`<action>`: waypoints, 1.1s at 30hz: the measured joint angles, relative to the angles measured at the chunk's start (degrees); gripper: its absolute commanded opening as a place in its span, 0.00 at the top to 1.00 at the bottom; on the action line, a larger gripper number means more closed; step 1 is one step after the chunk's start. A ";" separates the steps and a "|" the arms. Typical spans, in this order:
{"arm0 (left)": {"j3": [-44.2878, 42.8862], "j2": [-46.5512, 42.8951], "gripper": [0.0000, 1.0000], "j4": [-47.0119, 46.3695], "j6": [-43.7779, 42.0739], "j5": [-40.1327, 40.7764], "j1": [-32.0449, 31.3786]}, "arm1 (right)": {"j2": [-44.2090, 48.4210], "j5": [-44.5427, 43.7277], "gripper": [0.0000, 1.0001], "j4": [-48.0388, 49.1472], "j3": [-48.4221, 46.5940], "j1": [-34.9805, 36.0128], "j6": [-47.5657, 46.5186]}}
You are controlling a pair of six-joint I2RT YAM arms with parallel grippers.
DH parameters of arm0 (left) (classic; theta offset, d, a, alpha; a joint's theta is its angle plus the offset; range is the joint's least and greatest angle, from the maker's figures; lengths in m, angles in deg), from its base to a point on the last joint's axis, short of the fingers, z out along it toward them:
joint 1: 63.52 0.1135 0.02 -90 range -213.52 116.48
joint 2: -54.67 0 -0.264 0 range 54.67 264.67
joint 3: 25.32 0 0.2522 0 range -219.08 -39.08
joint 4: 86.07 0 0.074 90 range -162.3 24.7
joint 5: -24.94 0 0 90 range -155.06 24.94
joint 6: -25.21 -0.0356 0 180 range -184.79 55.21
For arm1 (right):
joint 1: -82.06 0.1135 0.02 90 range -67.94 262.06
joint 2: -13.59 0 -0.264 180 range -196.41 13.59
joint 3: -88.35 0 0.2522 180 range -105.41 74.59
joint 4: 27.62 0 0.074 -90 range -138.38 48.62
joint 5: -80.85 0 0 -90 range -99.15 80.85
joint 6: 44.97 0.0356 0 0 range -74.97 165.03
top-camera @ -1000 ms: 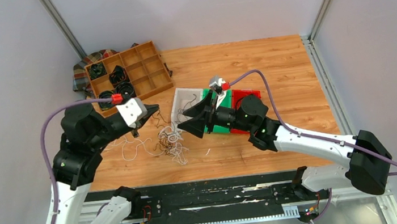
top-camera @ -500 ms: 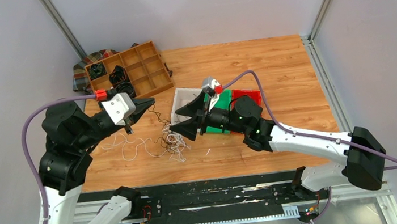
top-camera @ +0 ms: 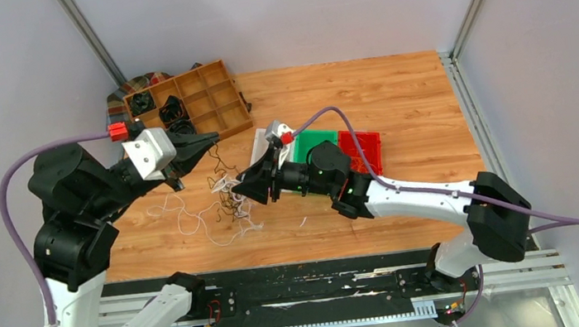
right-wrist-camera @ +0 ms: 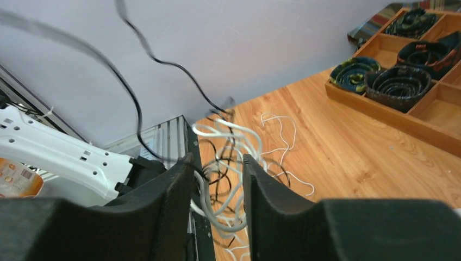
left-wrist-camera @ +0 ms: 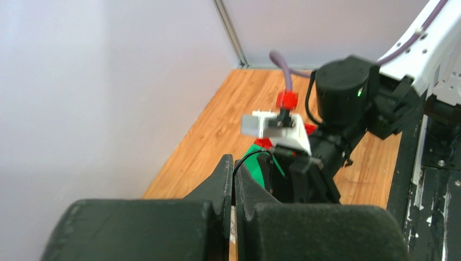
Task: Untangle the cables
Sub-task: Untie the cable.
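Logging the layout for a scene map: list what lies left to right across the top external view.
Plaid cloth → left hand → right hand → green board → red board. The cables overlap both hands' span, so they are left out.

Cables (top-camera: pixel 225 209) on table (top-camera: pixel 421 106), L of ctr — tray (top-camera: pixel 220 99) behind, far L

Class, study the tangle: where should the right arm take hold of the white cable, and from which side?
Probably a raised loop at the tangle's edge, approached from the right arm's own side, the right gripper straddling one strand crosswise. There the white cable stands off the wood, while the left gripper holds the black cable up.
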 measured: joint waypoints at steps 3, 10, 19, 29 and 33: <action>-2.75 0.63 0.99 0.02 0.83 -0.26 0.00 | -2.01 0.04 0.70 0.66 0.31 0.00 0.02; -8.22 2.45 0.99 0.26 2.14 -0.50 0.00 | -4.42 -1.14 0.71 3.43 4.92 0.00 0.09; -18.29 6.16 0.99 0.13 2.01 1.14 -0.02 | -8.61 -5.11 0.78 8.72 14.78 0.00 1.75; -19.34 5.66 0.99 -0.48 -0.13 2.75 -0.02 | -2.78 -10.95 0.40 6.51 22.27 0.00 2.08; -13.99 3.87 1.00 -0.09 -1.42 2.32 0.00 | 10.67 -13.51 0.29 2.54 21.18 0.00 -0.61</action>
